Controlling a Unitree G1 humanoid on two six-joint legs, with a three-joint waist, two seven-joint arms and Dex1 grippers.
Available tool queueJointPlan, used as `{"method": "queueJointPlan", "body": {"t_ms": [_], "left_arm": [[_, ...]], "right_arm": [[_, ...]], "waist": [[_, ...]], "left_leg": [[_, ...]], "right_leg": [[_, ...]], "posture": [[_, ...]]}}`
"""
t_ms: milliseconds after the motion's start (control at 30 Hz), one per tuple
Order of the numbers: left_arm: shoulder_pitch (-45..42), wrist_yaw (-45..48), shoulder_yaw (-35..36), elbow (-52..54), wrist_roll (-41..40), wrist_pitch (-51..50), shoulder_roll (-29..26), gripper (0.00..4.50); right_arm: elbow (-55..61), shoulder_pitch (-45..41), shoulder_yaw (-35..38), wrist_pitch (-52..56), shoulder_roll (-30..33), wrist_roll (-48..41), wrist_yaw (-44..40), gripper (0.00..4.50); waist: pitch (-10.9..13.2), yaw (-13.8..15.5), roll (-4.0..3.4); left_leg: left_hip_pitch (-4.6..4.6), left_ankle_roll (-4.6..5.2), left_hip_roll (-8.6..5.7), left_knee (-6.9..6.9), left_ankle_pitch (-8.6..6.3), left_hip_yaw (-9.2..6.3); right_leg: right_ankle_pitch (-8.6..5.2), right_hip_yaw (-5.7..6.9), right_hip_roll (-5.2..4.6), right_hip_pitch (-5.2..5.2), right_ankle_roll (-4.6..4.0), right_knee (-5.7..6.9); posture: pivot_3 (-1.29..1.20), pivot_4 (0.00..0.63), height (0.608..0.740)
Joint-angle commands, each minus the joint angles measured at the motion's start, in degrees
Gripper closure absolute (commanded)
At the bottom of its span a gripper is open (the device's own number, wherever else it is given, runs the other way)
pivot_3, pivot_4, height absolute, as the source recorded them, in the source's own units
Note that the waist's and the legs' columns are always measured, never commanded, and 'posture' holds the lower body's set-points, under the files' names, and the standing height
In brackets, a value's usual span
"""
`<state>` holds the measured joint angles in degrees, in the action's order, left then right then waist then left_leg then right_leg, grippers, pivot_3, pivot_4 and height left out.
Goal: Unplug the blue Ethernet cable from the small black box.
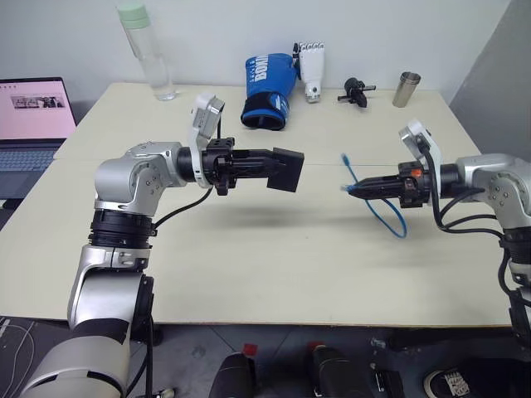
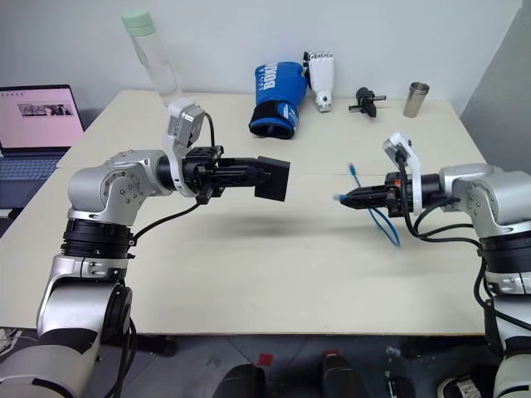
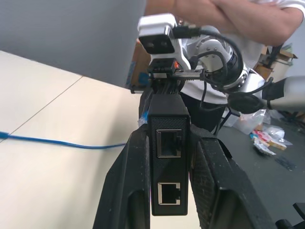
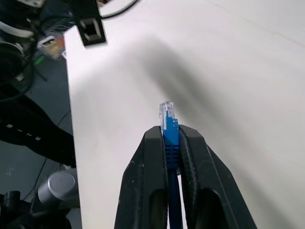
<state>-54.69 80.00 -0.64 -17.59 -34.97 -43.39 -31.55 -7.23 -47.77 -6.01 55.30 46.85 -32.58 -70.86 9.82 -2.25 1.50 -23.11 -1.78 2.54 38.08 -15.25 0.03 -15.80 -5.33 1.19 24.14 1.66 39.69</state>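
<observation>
Left of centre in the head views: left gripper [image 1: 264, 167] clamped tight on the small black box [image 1: 287, 170], held up off the table [image 1: 249, 265] so the ports face right, toward the other arm. Box's long side standing up and down, 2 empty ports [image 3: 170, 142] showing on its edge.

Right of centre: right gripper [image 2: 353, 198] pinched on the blue Ethernet cable [image 2: 380, 217] just behind its clear plug [image 4: 166, 113]. Plug out of the box, well apart from it, pointing left at the box. Rest of the cord hanging down in a loop.

Looks like the unplugging is done.
</observation>
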Motion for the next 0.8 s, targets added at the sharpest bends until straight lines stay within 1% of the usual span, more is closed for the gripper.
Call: {"method": "queueJointPlan", "body": {"t_ms": [33, 100, 167, 233, 300, 400, 467, 533, 567, 600, 667, 800], "left_arm": [[-0.55, -0.18, 0.88, 1.92, -0.76, 0.29, -0.15, 3.73], [-0.66, -0.38, 0.91, 1.77, -0.69, 0.36, -0.07, 3.73], [-0.77, -0.58, 0.9, 1.75, -0.71, 0.33, -0.04, 3.73], [-0.8, -0.7, 0.94, 1.76, -0.74, 0.3, -0.04, 3.73], [-0.75, -0.86, 0.97, 1.84, -0.74, 0.32, 0.0, 3.73], [-0.38, -1.2, 1.05, 2.41, -0.93, 0.14, 0.12, 3.73], [-0.22, -1.28, 1.1, 2.62, -1.03, 0.06, 0.07, 3.73], [-0.14, -1.4, 1.17, 2.63, -1.05, 0.12, 0.02, 3.73], [-0.1, -1.49, 1.21, 2.63, -1.07, 0.17, 0.01, 3.73], [-0.09, -1.57, 1.22, 2.62, -1.08, 0.2, 0.03, 3.73], [-0.06, -1.62, 1.21, 2.62, -1.15, 0.24, 0.01, 3.73], [-0.09, -1.44, 1.33, 2.25, -1.07, 0.54, -0.24, 3.73]], "right_arm": [[1.58, 1.6, -1.75, -7.37, -3.26, 6.71, 7.57, 4.43], [2.01, 3.11, -2.67, -9.53, -7.17, 11.1, 15.75, 4.43], [4.33, 6.07, -3.89, -10.97, -9.68, 13.88, 19.94, 4.43], [7.3, 9.77, -5.49, -12.42, -11.1, 16.0, 22.03, 4.43], [9.42, 13.36, -8.39, -16.0, -11.01, 19.15, 22.67, 4.43], [9.6, 17.84, -10.73, -21.32, -11.64, 23.13, 24.8, 4.43], [9.04, 18.87, -10.44, -22.64, -11.89, 24.0, 25.31, 3.71], [9.29, 19.33, -9.69, -22.11, -11.86, 23.6, 24.8, 3.31], [9.65, 19.42, -9.35, -21.7, -11.74, 23.37, 24.35, 2.95], [9.98, 19.43, -9.12, -21.47, -11.55, 23.19, 23.88, 2.76], [11.19, 19.01, -8.42, -20.2, -10.93, 22.14, 22.64, 2.2], [15.32, 17.47, -5.09, -14.29, -9.66, 17.12, 19.58, 1.31]], "waist": [[0.0, -0.3, 0.0], [-0.05, -0.68, 0.07], [-0.04, -0.86, 0.07], [-0.01, -0.86, 0.02], [0.0, -0.64, 0.0], [0.0, -0.4, 0.0], [0.0, -0.4, 0.0], [0.0, -0.49, 0.01], [0.0, -0.5, 0.01], [0.0, -0.53, 0.01], [0.0, -0.52, 0.01], [0.0, -0.5, 0.01]], "left_leg": [[0.0, 0.0, 0.02, -0.01, 0.0, -0.02], [0.02, 0.0, 0.05, -0.02, 0.0, -0.04], [0.04, -0.01, 0.08, -0.04, 0.0, -0.06], [0.0, -0.02, 0.06, -0.03, 0.01, -0.04], [-0.14, -0.03, 0.01, -0.01, 0.02, -0.03], [-0.2, -0.03, -0.04, 0.04, 0.02, -0.08], [-0.19, -0.03, -0.07, 0.07, 0.02, -0.08], [-0.16, -0.03, -0.08, 0.09, 0.02, -0.07], [-0.11, -0.03, -0.07, 0.09, 0.02, -0.08], [-0.08, -0.03, -0.06, 0.07, 0.02, -0.08], [-0.06, -0.02, -0.05, 0.06, 0.01, -0.08], [-0.07, -0.02, -0.05, 0.05, 0.01, -0.08]], "right_leg": [[0.0, 0.01, 0.02, 0.0, 0.0, 0.0], [0.0, 0.01, 0.05, -0.01, 0.0, 0.0], [0.0, 0.02, 0.06, -0.03, 0.0, 0.02], [0.0, -0.01, 0.05, 0.04, -0.01, 0.1], [-0.02, -0.01, -0.01, 0.15, 0.01, 0.1], [-0.03, 0.07, -0.09, 0.14, 0.03, 0.05], [-0.03, 0.08, -0.11, 0.12, 0.04, 0.06], [-0.03, 0.05, -0.1, 0.1, 0.04, 0.1], [-0.03, 0.06, -0.08, 0.06, 0.04, 0.1], [-0.03, 0.05, -0.07, 0.04, 0.04, 0.1], [-0.03, 0.05, -0.04, 0.04, 0.04, 0.1], [-0.03, 0.05, -0.05, 0.04, 0.04, 0.09]], "posture": [[0.0, 0.15, 0.74], [0.0, 0.15, 0.74], [0.0, 0.15, 0.74], [0.0, 0.15, 0.74], [0.0, 0.15, 0.74], [0.0, 0.15, 0.74], [0.0, 0.15, 0.74], [0.0, 0.15, 0.74], [0.0, 0.15, 0.74], [0.0, 0.15, 0.74], [0.0, 0.15, 0.74], [0.0, 0.15, 0.74]]}}
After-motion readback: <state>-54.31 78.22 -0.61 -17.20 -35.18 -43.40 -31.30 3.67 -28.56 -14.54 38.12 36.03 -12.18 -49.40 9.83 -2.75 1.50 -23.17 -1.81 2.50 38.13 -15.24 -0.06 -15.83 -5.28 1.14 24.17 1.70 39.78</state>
